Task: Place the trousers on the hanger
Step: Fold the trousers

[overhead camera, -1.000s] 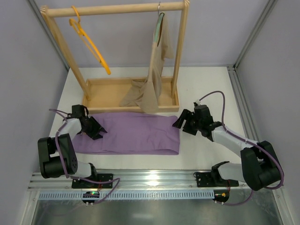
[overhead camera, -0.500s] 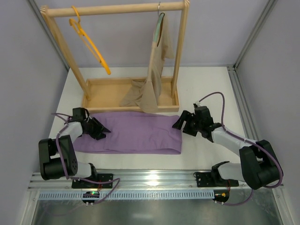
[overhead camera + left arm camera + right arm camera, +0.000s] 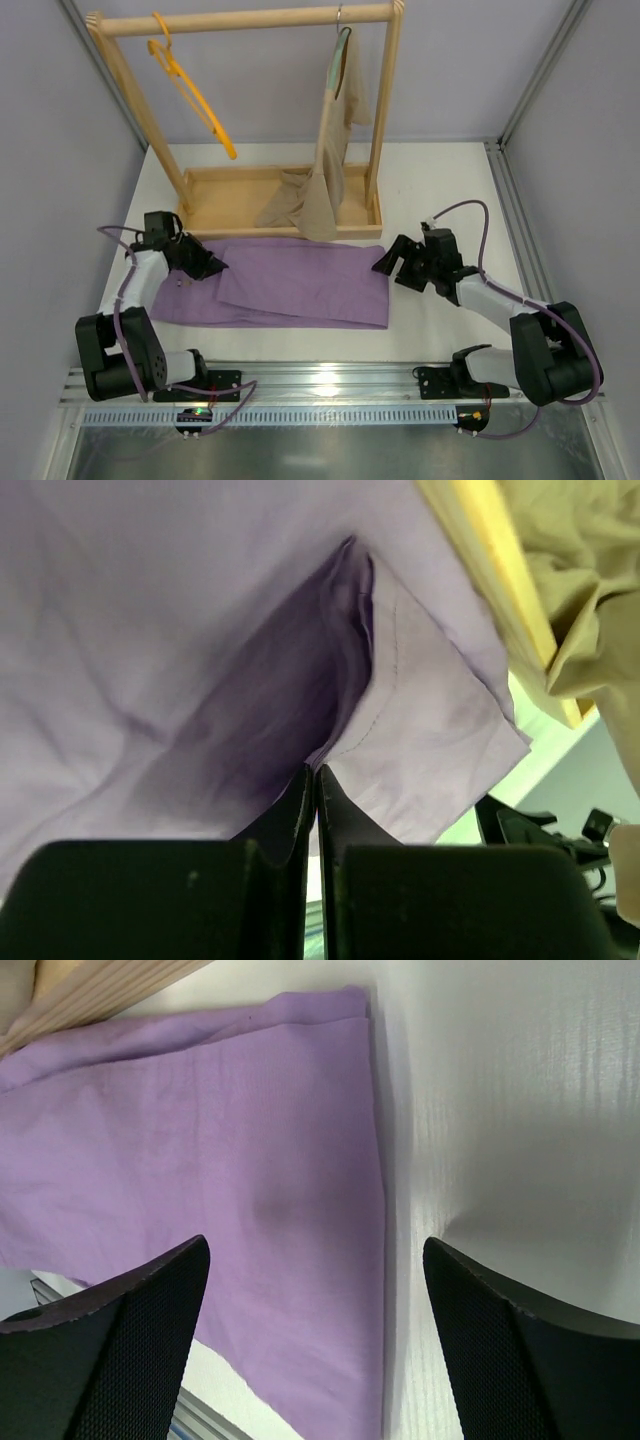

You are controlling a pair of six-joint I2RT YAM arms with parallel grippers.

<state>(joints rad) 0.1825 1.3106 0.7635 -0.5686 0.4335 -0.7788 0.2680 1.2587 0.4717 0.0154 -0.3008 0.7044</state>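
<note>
The lilac trousers (image 3: 300,285) lie flat across the table in front of the wooden rack. My left gripper (image 3: 207,265) is shut on the cloth at their left end. In the left wrist view its fingertips (image 3: 316,770) pinch a raised fold of the trousers (image 3: 200,630). My right gripper (image 3: 385,262) stands open at the right end of the trousers. In the right wrist view its fingers (image 3: 315,1245) straddle the edge of the trousers (image 3: 250,1160), one over cloth and one over bare table. The orange-yellow hanger (image 3: 190,95) hangs on the rack's rail at the left.
The wooden rack (image 3: 250,18) with its tray base (image 3: 230,205) stands just behind the trousers. A beige garment (image 3: 330,170) on a grey-green hanger (image 3: 342,45) hangs at the rack's right and spills into the tray. Grey walls close both sides.
My left gripper has shut on the left end of the trousers and lifted, raising a fold. My right gripper has opened wider and shifted slightly right.
</note>
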